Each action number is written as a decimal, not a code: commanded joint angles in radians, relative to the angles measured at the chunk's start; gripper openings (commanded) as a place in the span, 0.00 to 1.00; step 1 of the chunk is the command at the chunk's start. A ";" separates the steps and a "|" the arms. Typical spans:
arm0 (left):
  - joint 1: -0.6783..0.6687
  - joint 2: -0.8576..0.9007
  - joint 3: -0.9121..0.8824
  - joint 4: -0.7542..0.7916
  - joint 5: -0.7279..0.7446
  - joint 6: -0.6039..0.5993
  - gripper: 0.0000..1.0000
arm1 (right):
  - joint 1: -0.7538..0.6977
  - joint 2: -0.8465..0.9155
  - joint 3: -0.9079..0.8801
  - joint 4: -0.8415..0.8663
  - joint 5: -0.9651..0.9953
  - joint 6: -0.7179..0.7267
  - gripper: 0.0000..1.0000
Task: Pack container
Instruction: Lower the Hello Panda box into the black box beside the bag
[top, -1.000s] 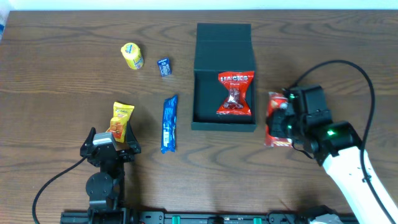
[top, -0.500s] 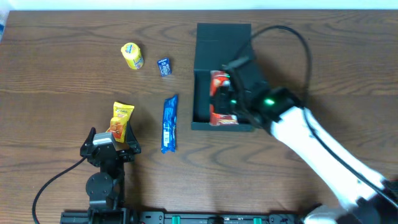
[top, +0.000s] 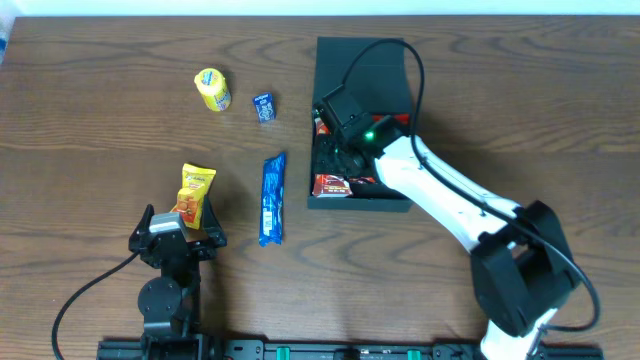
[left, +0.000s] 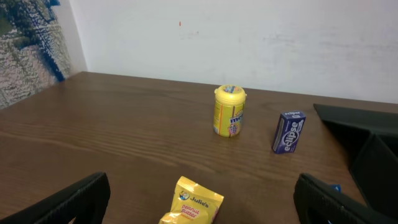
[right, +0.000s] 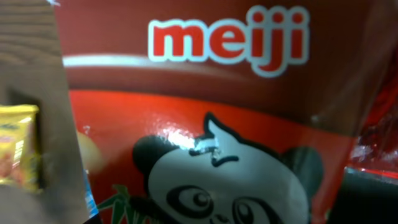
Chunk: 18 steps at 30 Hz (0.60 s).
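Overhead: right gripper (top: 327, 133) over open container (top: 360, 62)

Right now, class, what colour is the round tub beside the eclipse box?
Yellow, lid included; the tub shows best in the left wrist view.
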 joint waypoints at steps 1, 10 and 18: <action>0.006 -0.002 -0.016 -0.046 -0.022 0.000 0.96 | -0.007 0.016 0.028 0.001 0.062 0.037 0.42; 0.006 -0.002 -0.016 -0.046 -0.021 0.000 0.95 | -0.015 0.052 0.028 0.001 0.062 0.039 0.45; 0.006 -0.002 -0.016 -0.046 -0.022 0.000 0.95 | -0.015 0.053 0.028 -0.015 0.061 0.037 0.53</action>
